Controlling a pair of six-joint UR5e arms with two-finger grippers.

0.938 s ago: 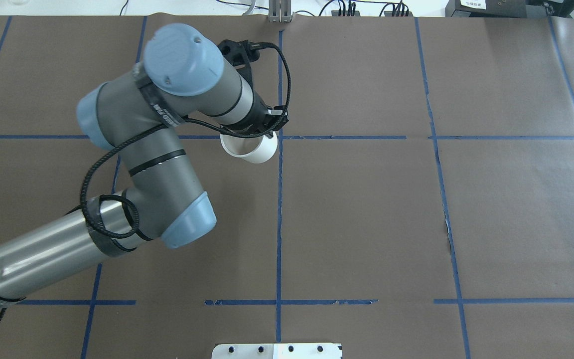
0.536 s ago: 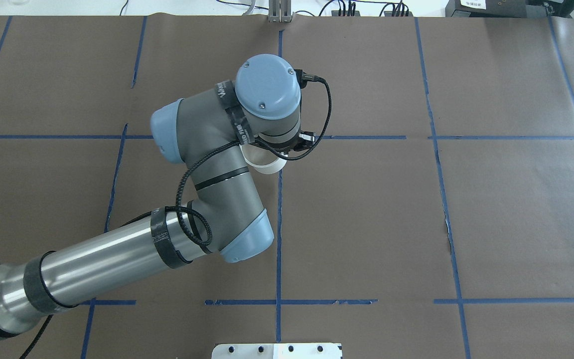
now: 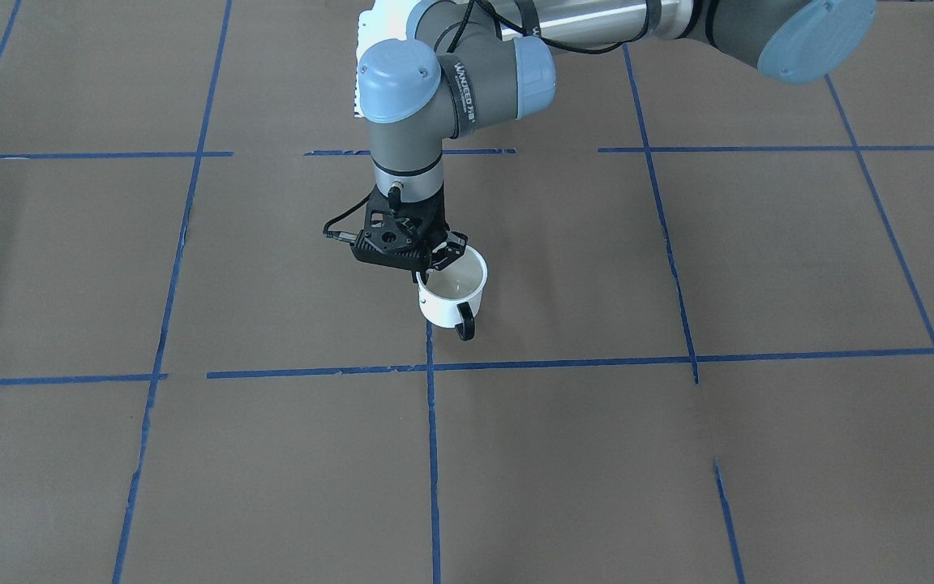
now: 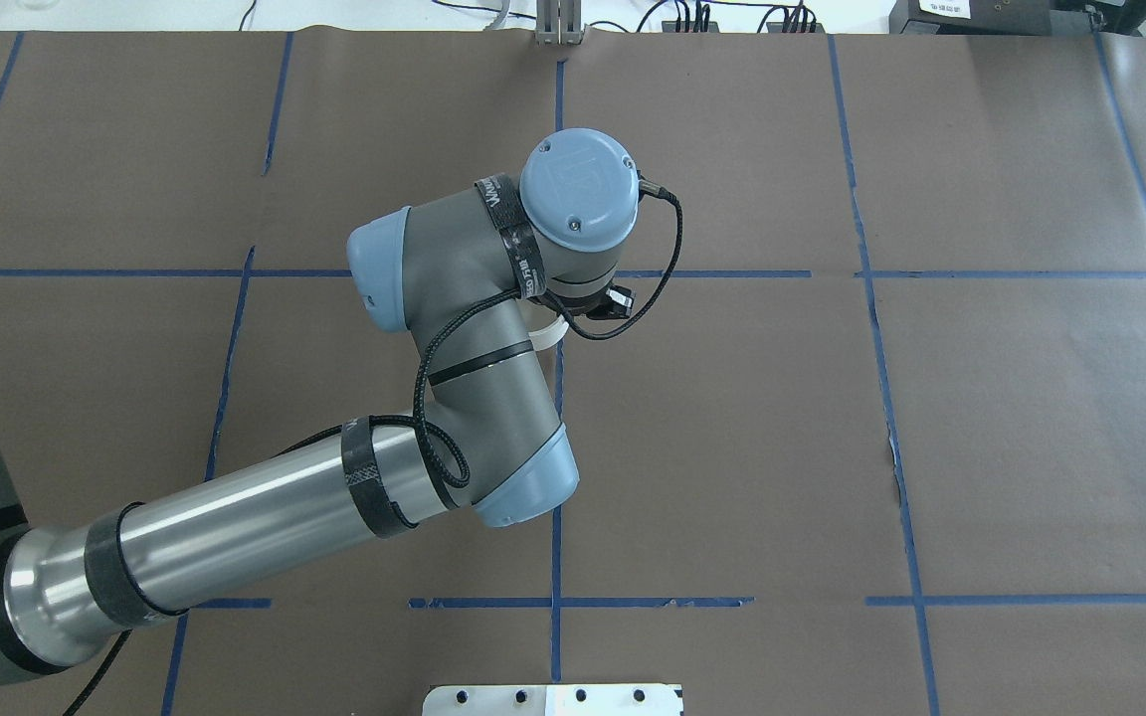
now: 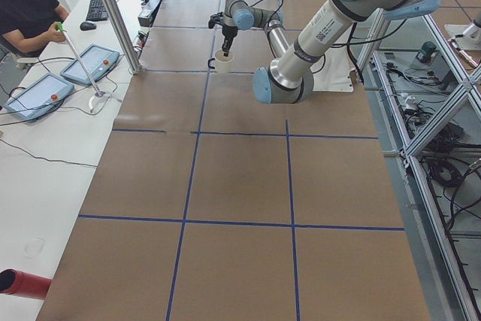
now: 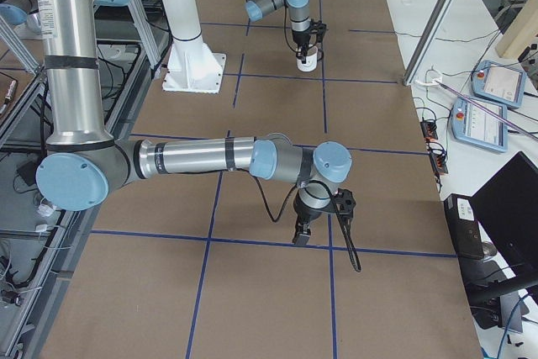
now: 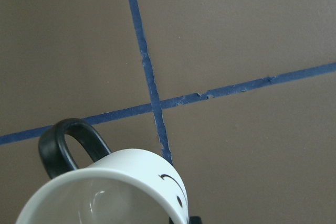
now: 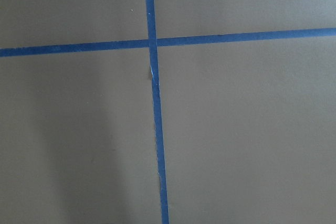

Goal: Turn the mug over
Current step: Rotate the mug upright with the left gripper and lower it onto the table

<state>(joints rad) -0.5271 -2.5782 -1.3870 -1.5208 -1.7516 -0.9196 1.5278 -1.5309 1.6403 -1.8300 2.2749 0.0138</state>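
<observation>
1. The left gripper [image 3: 439, 258] is pointing straight down at the brown paper-covered surface [image 3: 678, 454], and its jaws are clamping the rim of the mug [image 3: 455, 294].
2. The mug is sitting mouth-up directly under the jaws. They are pinching the part of its wall that is on the left in the front-facing view, so most of the white cup is hanging out to the right of them there.
3. In the front-facing view the white interior is showing. The black loop handle [image 3: 464, 319] is sticking out from the far side of the cup, away from the jaws and toward the operators.
4. In the left wrist view the black smiley face [image 7: 176, 190] is showing on the side wall, close to where the jaws are gripping.
5. The mug is hanging just beside a crossing of the blue tape lines [image 3: 431, 405], near the middle of the surface. Whether its base is touching the paper cannot be told.
6. From overhead, the wrist is covering nearly the whole mug [image 4: 550, 333], and only a white sliver is peeking out.
7. The right gripper [image 6: 301, 237] is hovering low over another tape crossing, well apart from the mug. Whether its jaws are apart or together cannot be told.
</observation>
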